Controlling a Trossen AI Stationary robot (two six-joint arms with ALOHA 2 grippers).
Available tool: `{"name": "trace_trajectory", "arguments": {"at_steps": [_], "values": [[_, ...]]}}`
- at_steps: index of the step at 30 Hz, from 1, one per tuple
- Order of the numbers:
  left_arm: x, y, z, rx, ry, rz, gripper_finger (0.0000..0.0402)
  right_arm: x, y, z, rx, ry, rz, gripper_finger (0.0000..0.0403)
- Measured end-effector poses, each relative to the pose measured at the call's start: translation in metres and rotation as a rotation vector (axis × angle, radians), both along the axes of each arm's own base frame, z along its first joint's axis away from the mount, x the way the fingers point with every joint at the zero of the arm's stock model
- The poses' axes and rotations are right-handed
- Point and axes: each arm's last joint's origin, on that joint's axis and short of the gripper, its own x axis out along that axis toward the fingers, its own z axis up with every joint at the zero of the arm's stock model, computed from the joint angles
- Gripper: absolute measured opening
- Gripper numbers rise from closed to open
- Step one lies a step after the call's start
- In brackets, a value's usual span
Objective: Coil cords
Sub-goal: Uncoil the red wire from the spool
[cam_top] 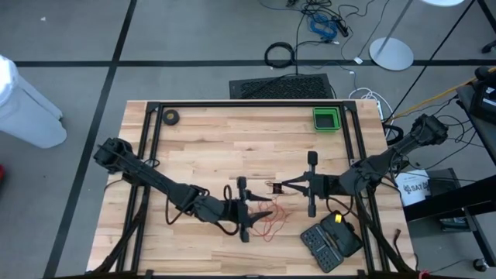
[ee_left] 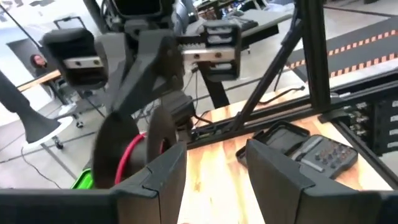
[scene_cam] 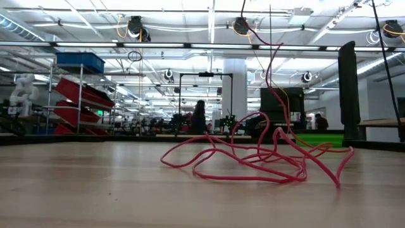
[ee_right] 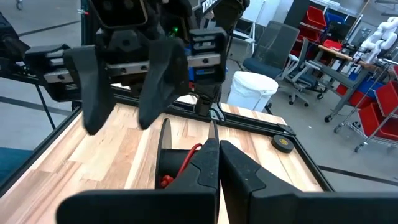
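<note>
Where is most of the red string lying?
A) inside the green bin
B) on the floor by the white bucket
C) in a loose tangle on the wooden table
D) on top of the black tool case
C: the red cord lies in loose loops on the wooden table, clear of the green bin.

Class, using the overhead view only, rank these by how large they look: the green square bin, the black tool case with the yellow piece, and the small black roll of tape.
Largest to smallest:
1. black tool case
2. green square bin
3. small black roll of tape
</note>
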Motion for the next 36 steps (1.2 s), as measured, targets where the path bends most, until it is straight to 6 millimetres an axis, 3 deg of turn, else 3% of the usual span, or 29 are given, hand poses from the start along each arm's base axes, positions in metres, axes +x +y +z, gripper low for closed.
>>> {"name": "trace_trajectory", "arguments": {"at_steps": [19,28,36], "values": [[-0.004,0.003,0.005,0.003,-0.013,0.114,0.0173,0.000,0.000,0.000,0.000,0.001,-0.001,0.0000],[0.004,0.016,0.003,-0.102,-0.011,0.089,0.0173,0.000,0.000,0.000,0.007,0.000,-0.002,0.0000],[0.004,0.018,0.000,-0.097,-0.005,0.084,0.0125,0.000,0.000,0.000,0.007,0.000,-0.002,0.0000]]}}
